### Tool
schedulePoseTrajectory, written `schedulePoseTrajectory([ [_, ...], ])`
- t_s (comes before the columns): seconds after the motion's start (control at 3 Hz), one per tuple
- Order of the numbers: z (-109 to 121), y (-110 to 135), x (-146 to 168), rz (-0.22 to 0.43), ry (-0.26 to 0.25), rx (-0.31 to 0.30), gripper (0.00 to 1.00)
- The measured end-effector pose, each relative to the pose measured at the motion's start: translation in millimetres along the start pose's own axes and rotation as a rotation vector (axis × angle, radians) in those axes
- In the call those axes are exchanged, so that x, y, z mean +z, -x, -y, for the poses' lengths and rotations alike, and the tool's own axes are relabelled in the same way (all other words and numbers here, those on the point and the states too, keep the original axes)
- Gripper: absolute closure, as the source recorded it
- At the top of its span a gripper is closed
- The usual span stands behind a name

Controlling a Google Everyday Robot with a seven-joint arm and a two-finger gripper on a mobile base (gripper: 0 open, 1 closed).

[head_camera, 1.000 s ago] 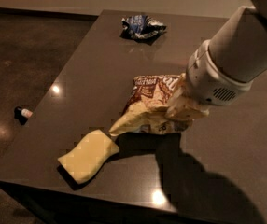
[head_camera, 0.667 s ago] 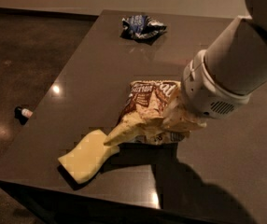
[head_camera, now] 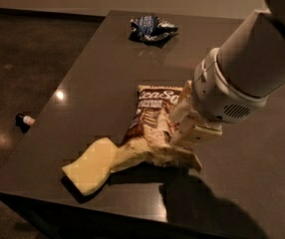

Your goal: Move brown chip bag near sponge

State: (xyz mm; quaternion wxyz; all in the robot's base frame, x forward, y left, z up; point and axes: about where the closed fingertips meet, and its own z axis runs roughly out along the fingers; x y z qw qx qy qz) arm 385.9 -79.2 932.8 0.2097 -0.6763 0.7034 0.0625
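The brown chip bag point(head_camera: 150, 116) lies crumpled on the dark table point(head_camera: 92, 73), front of centre, with its "Sea Salt" end pointing away. Its cream lower end touches the right side of the pale yellow sponge point(head_camera: 89, 167), which lies near the table's front left corner. My gripper point(head_camera: 176, 129) comes in from the upper right on a thick white arm. It is opening at the bag's right edge, and the foil bunches up around the cream fingers point(head_camera: 181, 106). The arm hides part of the bag's right side.
A smaller dark blue and white bag point(head_camera: 151, 29) lies crumpled at the table's far edge. A small dark object with a light tip point(head_camera: 24, 119) sits on the floor left of the table. The table's front edge is just below the sponge.
My gripper has moved left and toward the front edge, dragging the brown bag with it. The bag's cream end has stayed against the sponge. The sponge has not moved.
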Motion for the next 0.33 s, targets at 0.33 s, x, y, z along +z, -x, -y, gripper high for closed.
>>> schedulePoseTrajectory([
  [0.33,-0.4,3.2,-2.7,0.000,-0.007,-0.006,0.00],
])
